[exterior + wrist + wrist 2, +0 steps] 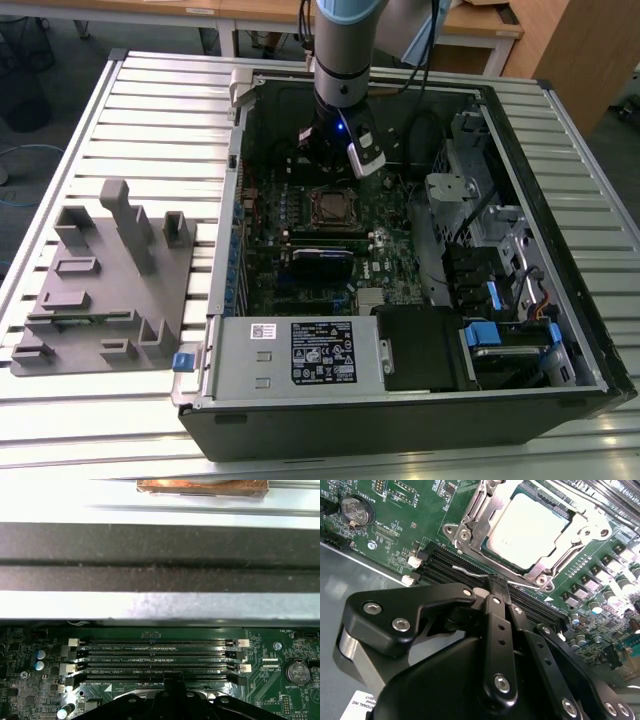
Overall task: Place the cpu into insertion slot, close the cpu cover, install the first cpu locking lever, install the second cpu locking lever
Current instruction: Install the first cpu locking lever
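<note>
We see the gripper [497,582], jaws pinched together and apparently empty, at the locking lever [467,571] beside the cpu cover [475,517], the cpu [527,527] seated beneath it; a slip could scrape the memory slots [440,562].

A black-and-white printed label [322,352] and a small barcode sticker [263,331] stand on the grey power supply [240,372]; tiny white lettering [112,648] marks the green circuit board [280,682] beside its memory slots [155,643]
</note>
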Controlling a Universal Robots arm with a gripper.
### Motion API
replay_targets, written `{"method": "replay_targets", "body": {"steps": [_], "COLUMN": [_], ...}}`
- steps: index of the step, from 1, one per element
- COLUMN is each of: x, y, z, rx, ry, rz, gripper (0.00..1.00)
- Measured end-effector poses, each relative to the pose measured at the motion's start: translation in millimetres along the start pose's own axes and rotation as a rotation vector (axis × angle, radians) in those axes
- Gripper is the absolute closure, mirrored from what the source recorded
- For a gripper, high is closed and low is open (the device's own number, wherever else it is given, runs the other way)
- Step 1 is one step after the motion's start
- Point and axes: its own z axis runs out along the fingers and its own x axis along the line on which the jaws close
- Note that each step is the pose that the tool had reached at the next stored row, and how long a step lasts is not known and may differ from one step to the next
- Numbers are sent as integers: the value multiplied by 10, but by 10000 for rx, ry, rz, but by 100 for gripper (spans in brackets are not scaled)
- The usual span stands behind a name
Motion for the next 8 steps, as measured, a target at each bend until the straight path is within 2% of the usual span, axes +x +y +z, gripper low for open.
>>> {"method": "replay_targets", "body": {"steps": [4,8], "x": [0,0], "y": [3,4], "z": [-1,-1], "rx": [0,-78], "ry": [3,3], "rz": [-1,5], "gripper": [90,90]}}
